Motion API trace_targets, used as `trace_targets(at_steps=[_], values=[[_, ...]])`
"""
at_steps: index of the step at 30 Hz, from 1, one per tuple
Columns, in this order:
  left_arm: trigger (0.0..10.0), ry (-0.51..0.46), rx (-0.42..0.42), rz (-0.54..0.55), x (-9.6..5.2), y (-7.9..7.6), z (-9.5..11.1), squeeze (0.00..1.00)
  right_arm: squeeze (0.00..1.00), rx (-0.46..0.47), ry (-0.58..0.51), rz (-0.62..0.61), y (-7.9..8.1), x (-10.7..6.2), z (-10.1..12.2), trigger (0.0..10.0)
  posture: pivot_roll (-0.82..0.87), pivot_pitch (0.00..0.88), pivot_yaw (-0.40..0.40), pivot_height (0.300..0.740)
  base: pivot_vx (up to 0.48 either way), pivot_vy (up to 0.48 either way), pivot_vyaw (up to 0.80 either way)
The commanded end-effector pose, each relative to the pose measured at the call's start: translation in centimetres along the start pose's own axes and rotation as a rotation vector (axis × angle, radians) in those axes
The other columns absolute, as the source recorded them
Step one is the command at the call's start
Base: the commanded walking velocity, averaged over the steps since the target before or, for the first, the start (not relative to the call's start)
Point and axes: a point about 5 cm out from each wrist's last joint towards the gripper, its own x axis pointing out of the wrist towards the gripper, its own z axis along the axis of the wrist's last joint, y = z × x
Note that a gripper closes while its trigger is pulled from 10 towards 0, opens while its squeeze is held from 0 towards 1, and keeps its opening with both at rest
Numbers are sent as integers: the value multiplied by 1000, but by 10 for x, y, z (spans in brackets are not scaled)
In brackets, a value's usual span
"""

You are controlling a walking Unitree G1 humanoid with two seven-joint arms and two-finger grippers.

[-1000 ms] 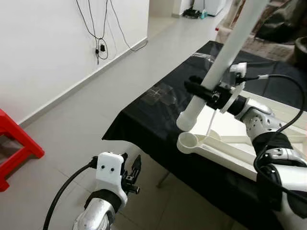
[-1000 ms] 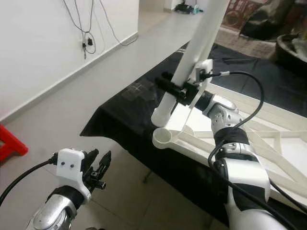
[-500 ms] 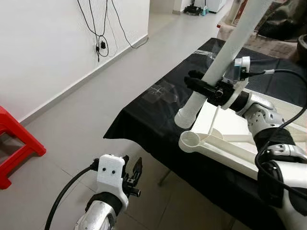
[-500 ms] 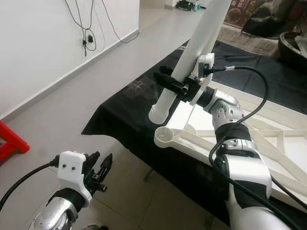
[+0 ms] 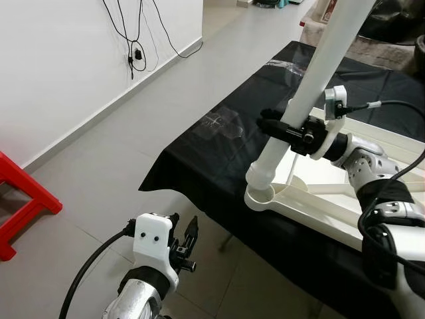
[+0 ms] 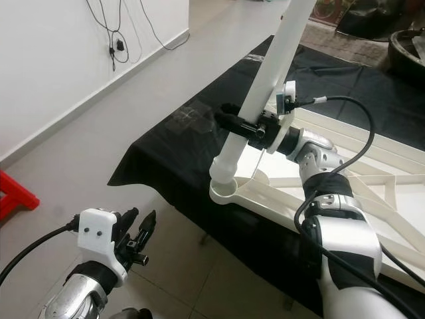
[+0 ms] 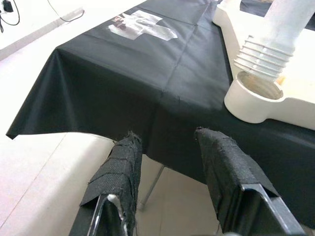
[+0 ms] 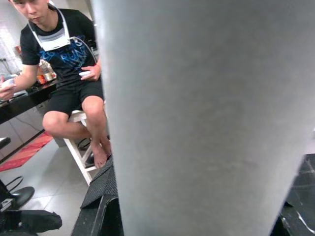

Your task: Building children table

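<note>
Right claw (image 5: 287, 129) clamped around white table leg (image 5: 312, 86), partway up its shaft. Leg tilted; its ribbed lower end sits at the round corner socket (image 5: 260, 197) of the white tabletop frame (image 5: 319, 209), below the claw. Frame lies on black-draped counter (image 5: 219, 153). Left claw (image 5: 186, 240) a little above counter height, fingers (image 7: 120, 172) parted, empty, short of the counter edge. Person seated beyond the leg.

white table leg (image 5: 317, 80), tilted, threaded end at corner socket (image 5: 260, 197)
</note>
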Motion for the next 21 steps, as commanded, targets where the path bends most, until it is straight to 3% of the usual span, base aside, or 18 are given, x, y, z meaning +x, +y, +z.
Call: trace_targets(at_steps=[1,7,21], values=[[10000,16,9,-2,-3,-2,-1,0,0,9,-4,4,0,-6,0,10000,123,188,-64,740,0,0,0],[10000,18,15,-6,-3,-2,0,0,0,17,29,51,3,-10,-3,10000,124,194,-61,740,0,0,0],[10000,16,31,-14,-4,-3,1,0,0,-15,109,28,4,-7,-19,10000,125,195,-58,740,0,0,0]])
